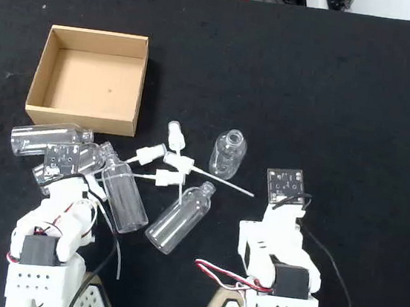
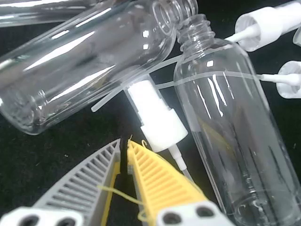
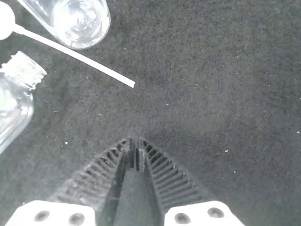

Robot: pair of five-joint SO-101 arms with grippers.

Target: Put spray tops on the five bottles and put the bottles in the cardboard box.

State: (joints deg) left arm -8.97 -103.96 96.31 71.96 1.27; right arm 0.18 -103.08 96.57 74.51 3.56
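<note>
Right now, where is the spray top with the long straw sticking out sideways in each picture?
High view: the long-tubed spray top lies mid-table, its tube passing beside a clear bottle.
Right wrist view: its tube lies ahead of the right gripper, beside that bottle.
Left wrist view: this camera faces a different spray top, by the left gripper.
Shared landmark: that clear bottle; the black table cloth runs through all.

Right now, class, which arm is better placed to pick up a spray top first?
Probably left: the left gripper, shut, sits beside a spray top; the right gripper hangs over black cloth.
</note>
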